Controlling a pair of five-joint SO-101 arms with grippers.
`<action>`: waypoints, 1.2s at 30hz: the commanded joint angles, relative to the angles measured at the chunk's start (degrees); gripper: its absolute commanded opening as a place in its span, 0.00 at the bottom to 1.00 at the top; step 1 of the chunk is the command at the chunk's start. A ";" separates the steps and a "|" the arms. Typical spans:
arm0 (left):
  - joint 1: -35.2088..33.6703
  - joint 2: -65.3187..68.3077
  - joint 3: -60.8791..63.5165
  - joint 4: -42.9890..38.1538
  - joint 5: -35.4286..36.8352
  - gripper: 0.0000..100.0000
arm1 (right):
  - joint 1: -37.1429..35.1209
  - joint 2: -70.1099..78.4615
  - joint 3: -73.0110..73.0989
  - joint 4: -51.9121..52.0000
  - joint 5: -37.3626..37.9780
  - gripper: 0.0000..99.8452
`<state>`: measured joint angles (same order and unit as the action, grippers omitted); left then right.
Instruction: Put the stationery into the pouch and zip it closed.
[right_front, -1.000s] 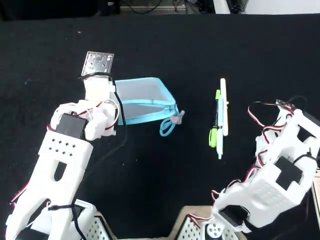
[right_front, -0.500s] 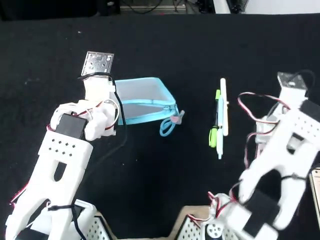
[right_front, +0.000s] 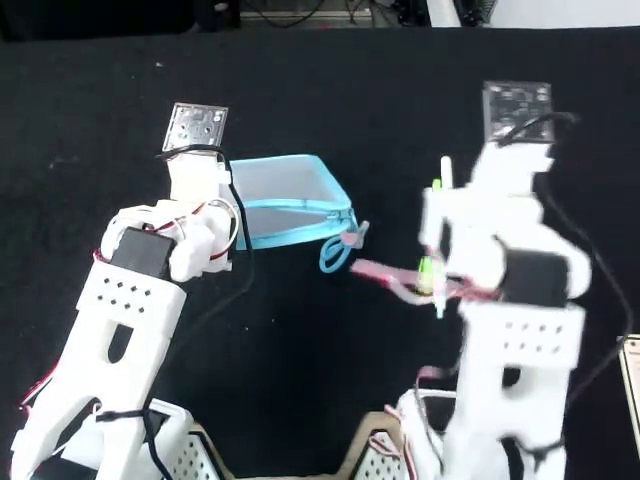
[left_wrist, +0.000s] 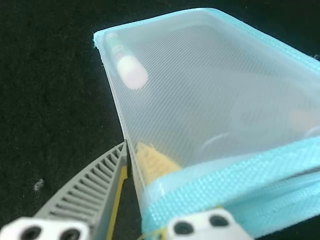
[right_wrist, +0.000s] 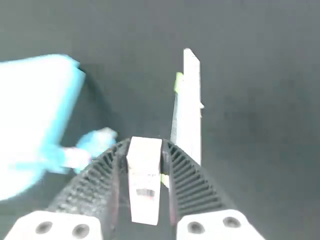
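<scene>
Up from the near right corner has swung the right arm (right_front: 515, 330), and the right gripper (right_wrist: 145, 142) now pinches a small white block (right_wrist: 144, 185) right over the pens (right_wrist: 188, 110). Off to the left, well apart, the left gripper (left_wrist: 133, 152) is clamped on the left end of the blue mesh pouch (right_front: 290, 195) on the black table (right_front: 330, 90). A white stick (left_wrist: 125, 62) shows inside.

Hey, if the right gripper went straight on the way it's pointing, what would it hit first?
Probably the white pen, lying just ahead and slightly off centre of the right gripper, which holds a white block. Height above the table is unclear.
</scene>
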<state>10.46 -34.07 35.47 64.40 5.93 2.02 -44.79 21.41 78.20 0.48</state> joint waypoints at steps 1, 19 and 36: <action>0.92 0.44 1.63 -0.18 0.53 0.03 | -12.22 -6.02 -1.45 -6.15 -5.27 0.01; 0.92 0.44 2.59 -0.35 0.53 0.03 | -29.98 -11.56 30.64 -58.20 -5.80 0.01; 0.92 0.44 2.51 -0.35 0.53 0.03 | -18.64 -19.82 30.20 -48.62 -5.89 0.01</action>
<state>10.46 -34.07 35.91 64.31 5.93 -24.26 -60.53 55.52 21.93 -4.79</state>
